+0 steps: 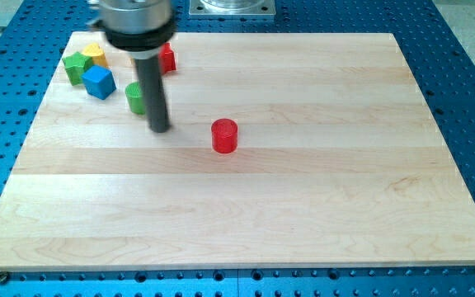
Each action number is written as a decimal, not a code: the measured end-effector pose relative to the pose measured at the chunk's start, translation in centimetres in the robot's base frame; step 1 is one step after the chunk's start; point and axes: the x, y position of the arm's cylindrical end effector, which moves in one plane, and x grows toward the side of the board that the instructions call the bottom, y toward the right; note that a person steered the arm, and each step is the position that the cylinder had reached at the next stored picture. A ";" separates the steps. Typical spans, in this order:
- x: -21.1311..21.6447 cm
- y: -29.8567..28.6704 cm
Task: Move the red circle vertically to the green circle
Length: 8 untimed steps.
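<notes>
The red circle [224, 135] is a short red cylinder standing alone near the middle of the wooden board [246, 206]. The green circle [135, 97] is a short green cylinder at the upper left, partly hidden behind my rod. My tip [162, 129] rests on the board just right of and below the green circle, and to the left of the red circle, with a gap between tip and red circle.
A cluster sits at the board's upper left corner: a blue cube [99, 82], a green block [76, 68], a yellow block [94, 54]. A second red block [167, 58] is partly hidden behind the rod. Blue perforated table [468, 99] surrounds the board.
</notes>
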 end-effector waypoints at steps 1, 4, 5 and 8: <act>3.7 3.7; 3.9 13.9; 2.8 12.9; 1.1 -0.1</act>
